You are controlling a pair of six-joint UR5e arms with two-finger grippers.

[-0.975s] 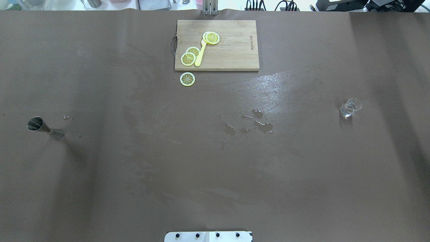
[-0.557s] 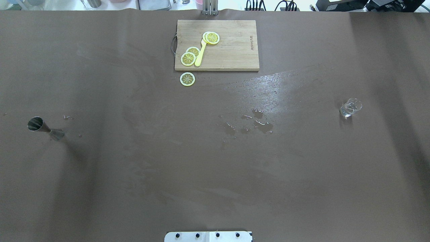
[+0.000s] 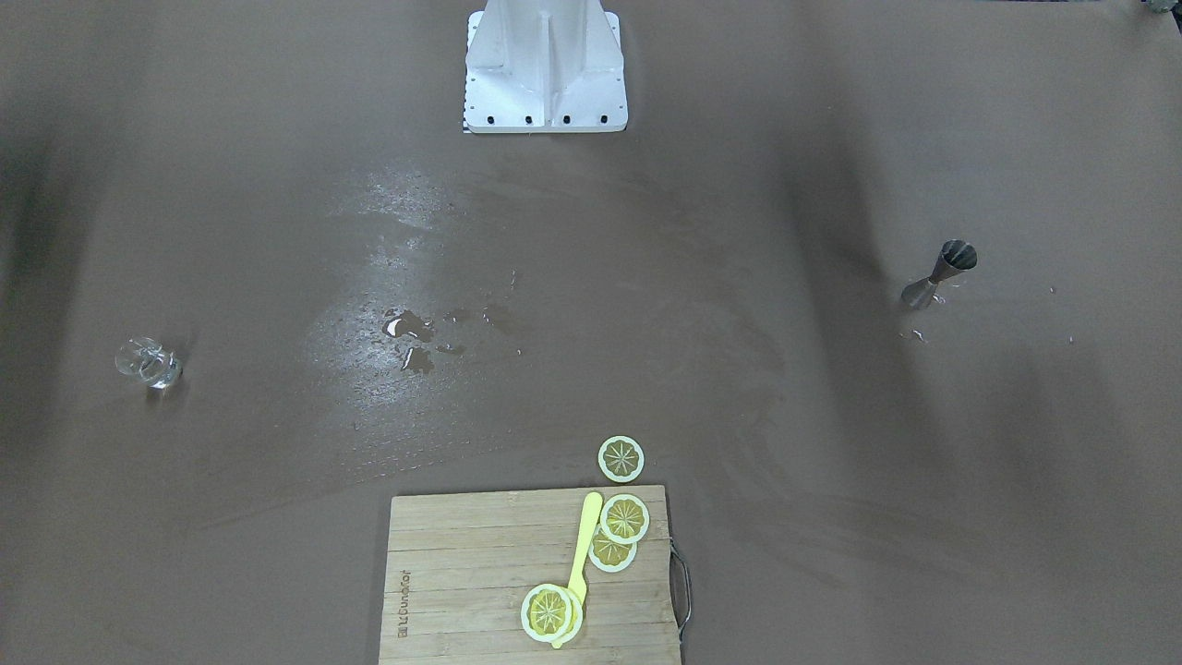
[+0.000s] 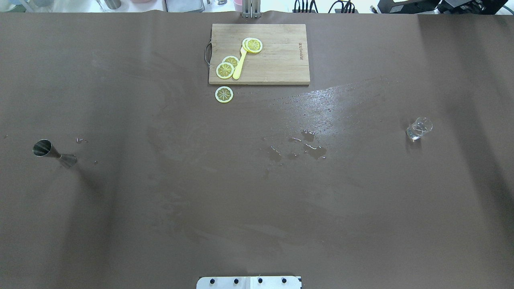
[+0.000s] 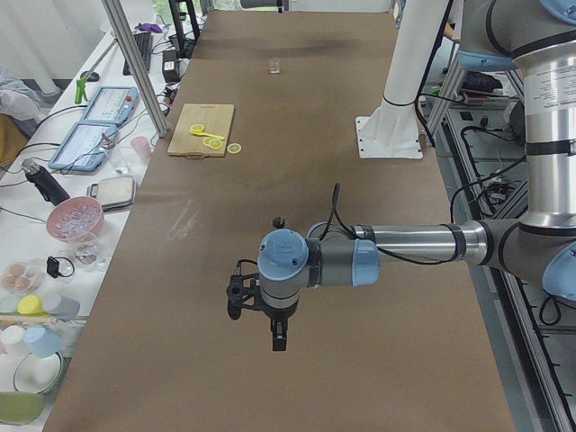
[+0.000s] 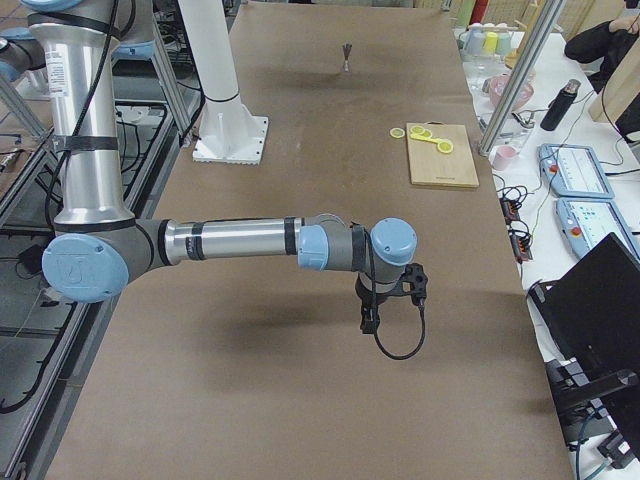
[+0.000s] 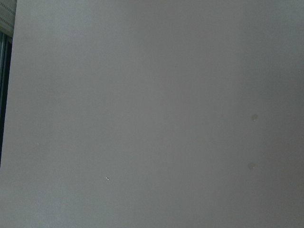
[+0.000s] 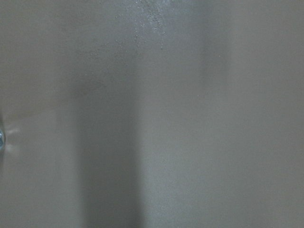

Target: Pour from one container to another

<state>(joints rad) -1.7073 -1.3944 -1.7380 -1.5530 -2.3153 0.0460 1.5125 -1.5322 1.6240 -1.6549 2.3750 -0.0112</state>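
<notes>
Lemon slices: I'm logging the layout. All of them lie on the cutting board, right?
Not all. In the overhead exterior view one lemon slice lies on the table just off the cutting board; the others lie on it.

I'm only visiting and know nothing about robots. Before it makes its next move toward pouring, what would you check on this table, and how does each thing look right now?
1. Metal jigger upright with nothing but a few small drops around it: ok.
2. Small glass upright with nothing around it: ok.
3. Table dry between the two: not ok. Puddles lie near the middle.
4. Which container holds the liquid: cannot tell.
5. Grippers open and ready: cannot tell. The left gripper and the right gripper show only in the side views.
6. All lemon slices on the cutting board: not ok. One lemon slice lies on the table just off its edge.
</notes>
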